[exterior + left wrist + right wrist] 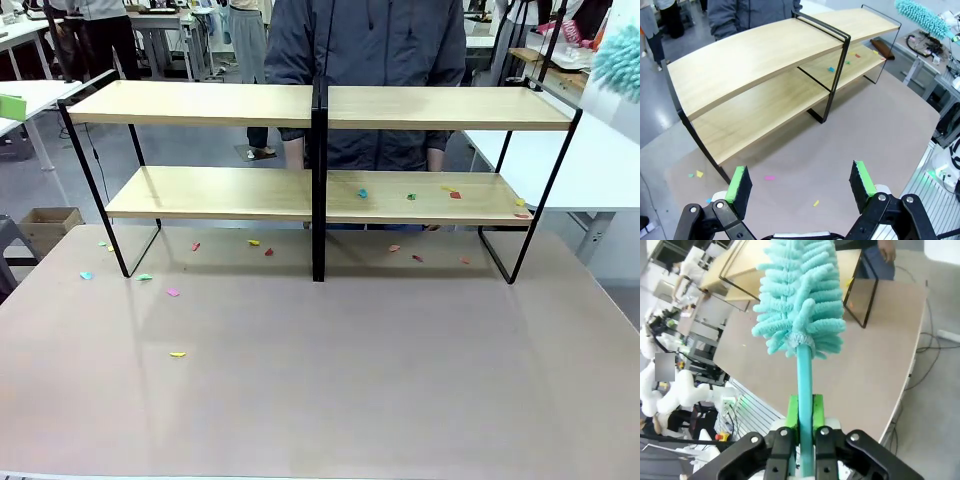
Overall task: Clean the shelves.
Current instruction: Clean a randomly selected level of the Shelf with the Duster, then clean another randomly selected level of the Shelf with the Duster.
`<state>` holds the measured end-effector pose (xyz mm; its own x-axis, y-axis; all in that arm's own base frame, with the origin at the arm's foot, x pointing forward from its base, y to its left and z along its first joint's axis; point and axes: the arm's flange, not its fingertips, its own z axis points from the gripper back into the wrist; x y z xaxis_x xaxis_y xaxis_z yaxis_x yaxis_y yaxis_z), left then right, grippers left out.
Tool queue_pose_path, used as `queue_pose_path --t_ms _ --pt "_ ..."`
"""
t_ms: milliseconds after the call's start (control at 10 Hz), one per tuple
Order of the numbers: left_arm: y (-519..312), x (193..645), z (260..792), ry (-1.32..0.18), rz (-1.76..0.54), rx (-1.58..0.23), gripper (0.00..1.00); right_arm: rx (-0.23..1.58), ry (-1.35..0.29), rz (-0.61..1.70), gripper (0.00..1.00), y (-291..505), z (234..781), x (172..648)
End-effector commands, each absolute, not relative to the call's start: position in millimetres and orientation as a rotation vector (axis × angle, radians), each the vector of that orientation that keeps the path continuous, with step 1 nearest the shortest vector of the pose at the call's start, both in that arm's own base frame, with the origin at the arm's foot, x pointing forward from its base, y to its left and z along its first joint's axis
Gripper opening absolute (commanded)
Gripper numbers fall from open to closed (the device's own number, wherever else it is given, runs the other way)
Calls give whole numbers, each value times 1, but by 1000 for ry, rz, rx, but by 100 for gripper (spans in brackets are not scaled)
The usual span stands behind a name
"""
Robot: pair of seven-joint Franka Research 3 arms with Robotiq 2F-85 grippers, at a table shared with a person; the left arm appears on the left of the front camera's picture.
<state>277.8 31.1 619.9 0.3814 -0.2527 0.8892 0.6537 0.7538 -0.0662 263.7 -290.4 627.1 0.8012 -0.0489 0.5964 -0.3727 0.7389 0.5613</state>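
Note:
The shelves [200, 103] stand across the beige tabletop, two light wooden tiers in a black frame with a centre post [319, 190]. Small coloured paper scraps [410, 196] lie on the lower right board and on the tabletop under and in front of the rack. In the right wrist view my right gripper [805, 412] is shut on the handle of a turquoise fluffy duster [802, 295], its head pointing away over the table's end; the duster head [618, 60] shows at the front view's top right. My left gripper [800, 182] hangs open above the table's left part, facing the shelves [755, 55].
A person in a dark jacket [370, 50] stands behind the shelves. White tables [600, 160] flank the scene right and left, and a cardboard box [45, 225] sits on the floor at left. The near tabletop [350, 380] holds a single yellow scrap.

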Motion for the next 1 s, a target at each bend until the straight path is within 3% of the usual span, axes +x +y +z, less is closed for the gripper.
queue_pose_path --t_ms 0,900 --pt "31 279 620 -1030 -607 -459 100 752 -657 218 13 -298 631 261" --pt "31 279 620 -1030 -607 -459 100 752 -657 218 13 -298 631 261"
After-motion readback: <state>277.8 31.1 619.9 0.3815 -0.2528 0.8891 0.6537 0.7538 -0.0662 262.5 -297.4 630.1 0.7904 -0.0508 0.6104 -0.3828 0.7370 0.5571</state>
